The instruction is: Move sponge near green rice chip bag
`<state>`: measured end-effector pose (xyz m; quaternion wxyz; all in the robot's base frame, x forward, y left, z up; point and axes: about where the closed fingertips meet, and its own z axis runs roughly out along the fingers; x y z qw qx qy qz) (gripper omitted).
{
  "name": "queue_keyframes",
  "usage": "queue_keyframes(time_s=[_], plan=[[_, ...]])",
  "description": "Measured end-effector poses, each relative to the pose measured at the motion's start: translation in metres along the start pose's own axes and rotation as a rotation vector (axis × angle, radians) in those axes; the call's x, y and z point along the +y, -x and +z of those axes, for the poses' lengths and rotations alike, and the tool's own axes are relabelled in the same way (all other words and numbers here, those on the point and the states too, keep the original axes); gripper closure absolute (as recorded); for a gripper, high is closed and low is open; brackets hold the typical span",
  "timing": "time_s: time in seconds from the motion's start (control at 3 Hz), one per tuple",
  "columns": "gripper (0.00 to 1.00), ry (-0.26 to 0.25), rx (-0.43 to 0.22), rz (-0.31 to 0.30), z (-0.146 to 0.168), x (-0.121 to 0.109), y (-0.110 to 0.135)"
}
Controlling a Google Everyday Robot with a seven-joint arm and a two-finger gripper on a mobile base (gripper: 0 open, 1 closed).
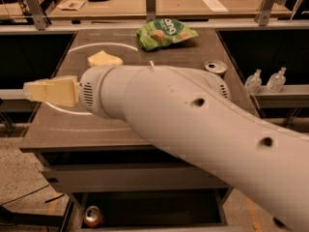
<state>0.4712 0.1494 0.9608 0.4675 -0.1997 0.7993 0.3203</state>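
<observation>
The big white arm (pixel 203 124) reached across the front of the dark table (pixel 193 52) from the right, and it blocked much of the tabletop from where I stood. Its gripper (pixel 29 92), pale yellow and blocky, pointed left, with its tip out past the table's left edge. I could not tell whether the gripper was open or closed, and nothing could be seen held in it.

The sponge (pixel 104 59) lay flat on the left rear part of the table, just behind the arm's wrist and inside a thin white ring marked on the surface. The gripper was in front of it and to its left, not touching it.

The green rice chip bag (pixel 165 33) lay crumpled at the rear middle of the table, close to the back edge. A stretch of bare tabletop separated it from the sponge.

A drink can (pixel 215 67) stood on the right side of the table, its silver top showing just above the arm. Two clear bottles (pixel 264 80) stood on a low ledge to the right of the table. Another can (pixel 92 215) lay down below, under the table's front left.
</observation>
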Motion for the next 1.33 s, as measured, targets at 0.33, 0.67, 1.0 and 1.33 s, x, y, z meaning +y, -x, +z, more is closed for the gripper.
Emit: queue_keyframes(time_s=[0.33,0.67,1.0,1.33], plan=[[0.00,-0.034,0.027,-0.013,0.004,-0.002,-0.010],[0.00,-0.129,0.065,-0.056,-0.015,-0.006,-0.013],[0.00,-0.169,0.105,-0.057,-0.011,0.004,-0.011],[0.00,-0.179,0.171,-0.002,0.016,0.002,0.002]])
